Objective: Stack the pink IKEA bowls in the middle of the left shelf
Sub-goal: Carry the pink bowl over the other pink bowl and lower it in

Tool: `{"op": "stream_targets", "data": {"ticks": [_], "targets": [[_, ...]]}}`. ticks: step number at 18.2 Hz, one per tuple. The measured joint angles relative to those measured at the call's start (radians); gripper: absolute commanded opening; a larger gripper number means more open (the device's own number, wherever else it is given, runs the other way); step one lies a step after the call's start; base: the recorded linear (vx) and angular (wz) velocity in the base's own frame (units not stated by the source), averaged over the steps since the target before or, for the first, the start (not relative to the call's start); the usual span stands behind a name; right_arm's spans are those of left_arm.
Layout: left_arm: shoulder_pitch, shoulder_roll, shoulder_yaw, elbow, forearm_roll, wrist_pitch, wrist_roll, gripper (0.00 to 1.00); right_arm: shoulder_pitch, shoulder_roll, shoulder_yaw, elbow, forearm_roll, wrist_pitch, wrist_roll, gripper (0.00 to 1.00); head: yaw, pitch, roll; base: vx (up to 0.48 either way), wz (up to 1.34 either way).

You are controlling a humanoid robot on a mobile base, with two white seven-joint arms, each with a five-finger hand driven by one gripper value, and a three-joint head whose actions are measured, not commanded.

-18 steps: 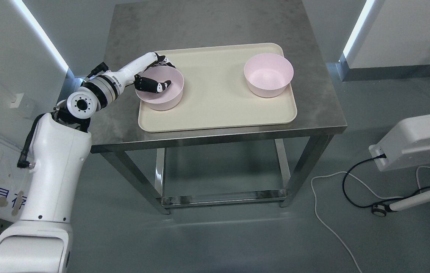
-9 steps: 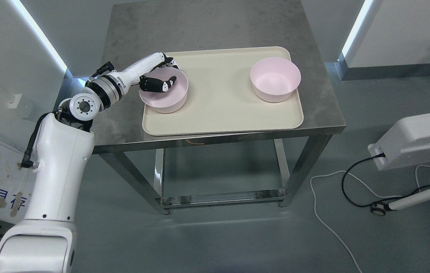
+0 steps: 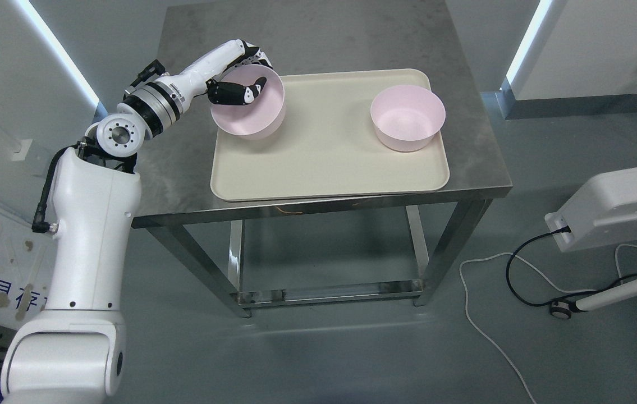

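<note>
My left hand (image 3: 242,78) is shut on the rim of a pink bowl (image 3: 251,109), thumb inside and fingers behind the rim. The bowl is lifted off the cream tray (image 3: 324,163) and tilts slightly, hanging above the tray's left end. A second pink bowl (image 3: 407,118) sits upright on the right end of the tray. The right arm is out of view.
The tray lies on a steel table (image 3: 318,39) with open legs below. A white machine (image 3: 615,205) with black and white cables (image 3: 520,269) stands on the floor at the right. A wall with light strips runs along the left.
My left hand has lifted the pink bowl off the tray, up and toward the back. The tray shifted slightly between the earliest frame and now.
</note>
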Motion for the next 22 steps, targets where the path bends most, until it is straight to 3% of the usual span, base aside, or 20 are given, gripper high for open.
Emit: {"op": "stream_targets", "data": {"ticks": [6,13,22], "targets": [[-0.057,-0.087,-0.084,-0.064,0.002,0.024,-0.023,0.01,0.0,0.0,0.0,0.0,0.0,0.0,0.0,1.0,0.0,0.0,0.0,0.0,0.0],[-0.198,-0.138,-0.379,-0.052,0.189,0.168,0.256,0.02,0.0,0.0,0.0,0.0,0.0,0.0,0.0,1.0,0.0,0.0,0.0,0.0,0.0],[-0.298,-0.167,-0.621,0.066,0.306,0.188,0.354,0.04,0.0,0.0,0.0,0.0,0.0,0.0,0.0,1.0,0.0,0.0,0.0,0.0,0.0]]}}
